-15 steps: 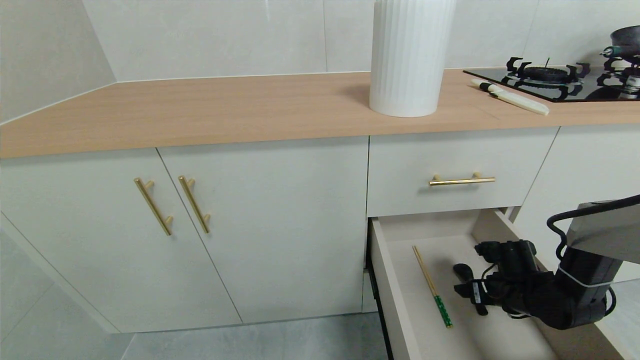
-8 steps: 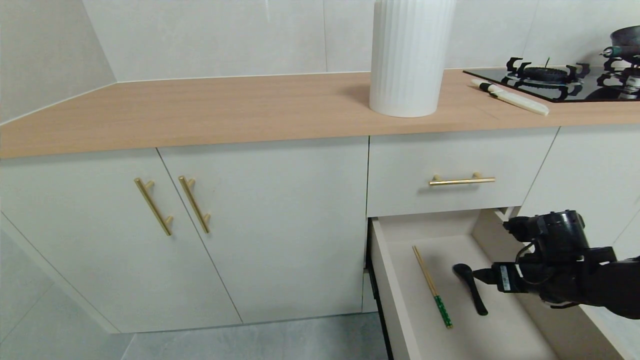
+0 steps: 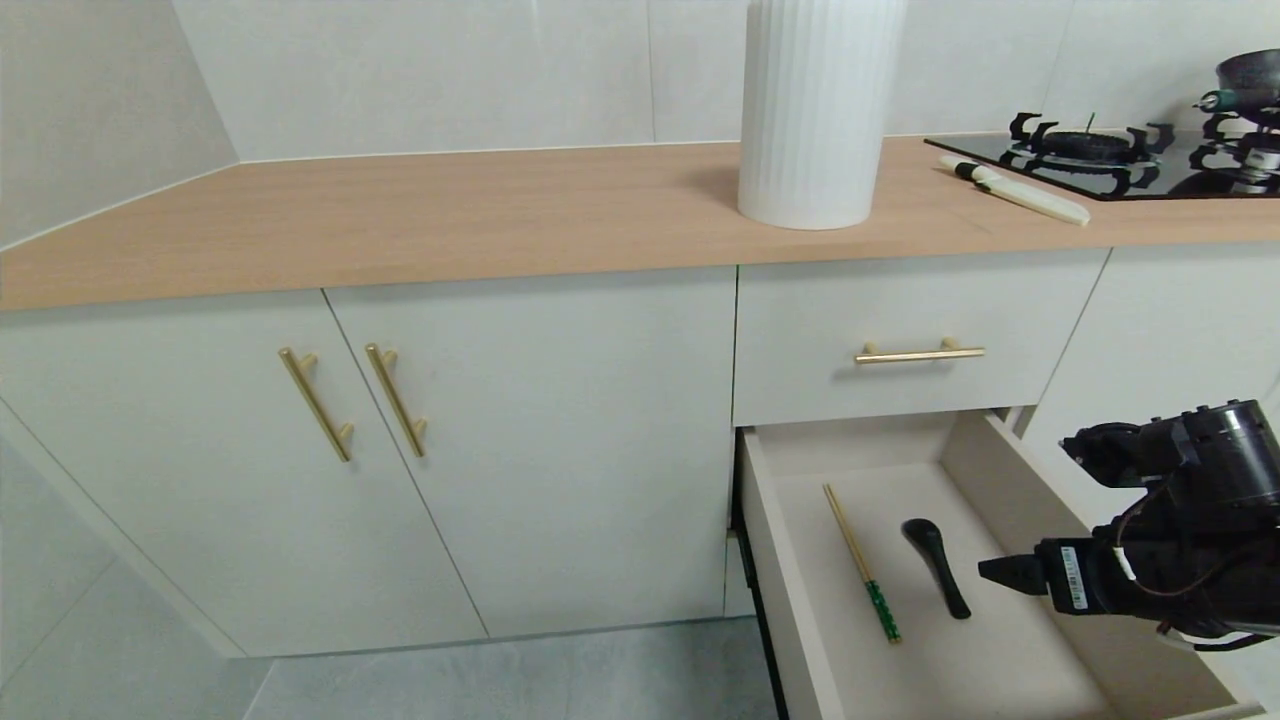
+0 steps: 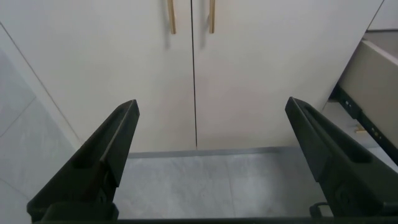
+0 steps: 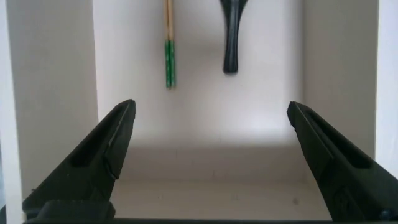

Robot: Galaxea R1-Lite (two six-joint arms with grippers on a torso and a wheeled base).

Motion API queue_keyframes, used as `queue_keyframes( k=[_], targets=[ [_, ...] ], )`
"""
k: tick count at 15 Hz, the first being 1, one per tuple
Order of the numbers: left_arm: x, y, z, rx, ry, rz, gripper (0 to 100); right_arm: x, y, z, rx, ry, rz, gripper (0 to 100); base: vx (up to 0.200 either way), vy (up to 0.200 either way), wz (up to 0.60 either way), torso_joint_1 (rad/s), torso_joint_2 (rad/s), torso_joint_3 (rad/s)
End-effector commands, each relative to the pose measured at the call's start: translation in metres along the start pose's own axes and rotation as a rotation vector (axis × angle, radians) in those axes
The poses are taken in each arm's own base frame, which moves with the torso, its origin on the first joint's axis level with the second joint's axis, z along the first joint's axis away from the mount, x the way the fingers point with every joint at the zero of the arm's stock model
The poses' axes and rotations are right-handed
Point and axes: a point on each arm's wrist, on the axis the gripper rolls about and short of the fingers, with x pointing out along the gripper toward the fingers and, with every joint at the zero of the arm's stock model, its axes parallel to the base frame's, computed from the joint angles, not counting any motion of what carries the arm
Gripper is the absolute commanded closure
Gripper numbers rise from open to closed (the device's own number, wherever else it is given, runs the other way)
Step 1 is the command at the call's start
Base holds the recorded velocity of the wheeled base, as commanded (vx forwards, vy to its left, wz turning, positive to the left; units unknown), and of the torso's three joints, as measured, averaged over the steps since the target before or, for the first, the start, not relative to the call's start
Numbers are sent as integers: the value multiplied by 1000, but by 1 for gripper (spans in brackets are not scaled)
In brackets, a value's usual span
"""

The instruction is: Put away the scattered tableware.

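If above drawer (image 3: 890, 480), right gripper (image 5: 209, 109) spread

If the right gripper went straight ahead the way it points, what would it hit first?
Probably the black spoon in the open drawer, or the floor beside it; depth is unclear.

1. Desk (image 3: 450, 215): wood-grain top in warm tan, smooth and matt
2. Cabinet doors (image 3: 560, 440) and drawer (image 3: 782, 570): pale flat panels, smooth, matt
3. Handles (image 3: 918, 353): gold-coloured metal bars with a soft shine
4. Vase (image 3: 815, 110): white, ribbed up its height, matt
5. Hob (image 3: 1170, 185): glossy black, glass-like, reflecting its matt black pan supports
6. Chopsticks (image 3: 862, 577): light wood with green-coated ends
7. Spoon (image 3: 937, 565): black, smooth, faint sheen
8. Wall tiles (image 3: 450, 70): pale, smooth, slight sheen
9. Floor (image 3: 500, 680): grey, mottled, stone-like
10. Fingers (image 5: 99, 155) of the right gripper (image 5: 209, 107): matt black, plastic-looking
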Motion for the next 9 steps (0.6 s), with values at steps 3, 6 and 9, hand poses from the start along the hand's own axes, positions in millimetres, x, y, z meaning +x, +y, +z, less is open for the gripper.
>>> queue_keyframes(
  k=[3,6,9],
  targets=[
    [0,0,0,0,2,1,0,-13,0,-2,-7,-3,4,0,-200,0,0,2,2,2],
    [0,0,0,0,-1,1,0,-30,9,-10,-69,35,38,0,-67,0,0,-1,1,2],
    [0,0,0,0,1,1,0,-44,16,-12,-120,134,44,0,0,0,0,0,0,0]
  ],
)
